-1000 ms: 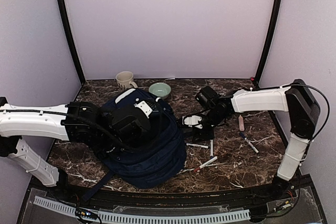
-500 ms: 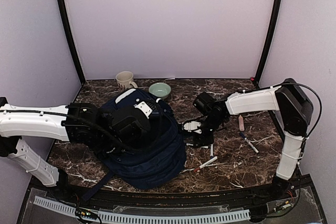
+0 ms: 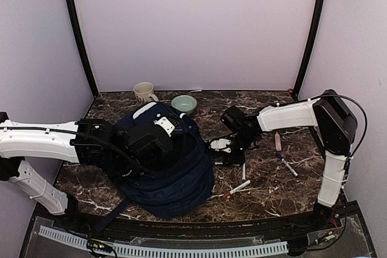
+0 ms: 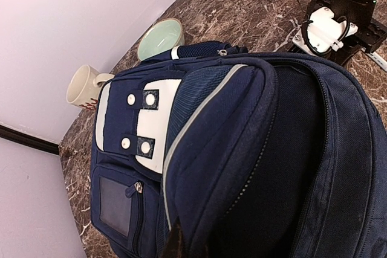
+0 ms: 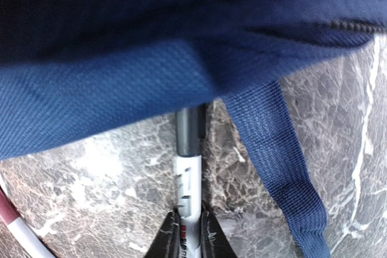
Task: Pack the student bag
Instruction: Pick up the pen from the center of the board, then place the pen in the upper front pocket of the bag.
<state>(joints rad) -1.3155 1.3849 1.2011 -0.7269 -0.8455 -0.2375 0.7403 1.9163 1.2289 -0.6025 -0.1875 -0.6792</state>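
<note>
**Marker gripped at the bag's edge, bag held open from the left**

Your right claw [image 5: 188, 238] is closed on a white marker [image 5: 188, 167] with a grey cap. Its two fingers press the barrel from either side near the tail end. The capped end points straight at the student bag [image 3: 172, 170] and slips just under the overhanging blue fabric. The grip on the tail probably leaves the whole length free to go in first. Whether the marker has left the counter [image 3: 272, 194] cannot be told from the wrist view.

A blue strap [image 5: 272, 167] lies flat on the stone just beside the marker, on its right. A red and white pen [image 5: 18, 231] lies to its left. Watch the strap, because a low push forward could drag it or snag on it.

Your left claw [image 4: 184, 249] is shut tight. At the bottom of its wrist view the tips appear to pinch a fold of fabric by the grey-striped front pocket. That hold seems meant to lift the panel so the dark main compartment gapes toward your right arm.

The bag fills the left half of the counter, reaching almost to the near edge. Its right side ends about mid-counter, where the right claw works. More loose pens [image 3: 237, 188] lie between the bag and the right edge, within easy reach. A mug [image 3: 144, 92] and a green bowl [image 3: 184, 103] stand at the far edge, toward the far left corner, behind the bag.

To load the marker you will likely need to raise it over the fabric lip.
</note>
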